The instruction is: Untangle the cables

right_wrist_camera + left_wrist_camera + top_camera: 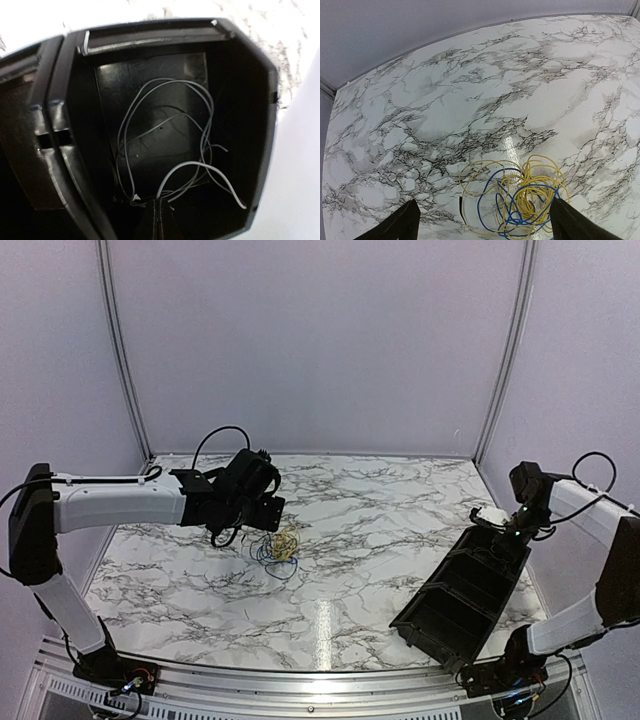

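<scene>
Yellow and blue cables (520,200) tangled in one pile on the surface (470,100), left of centre. Left gripper (485,220) wide open over it. Light, floppy, likely to snag: pinch one outer yellow loop, not the core. Right gripper (157,220) closed over the right tray (65,125), loose wire (170,80) inside; can't tell if it's held

A black compartmented tray (465,595) lies on the right side of the marble-patterned table (360,540), enclosed by pale walls (320,340).
</scene>
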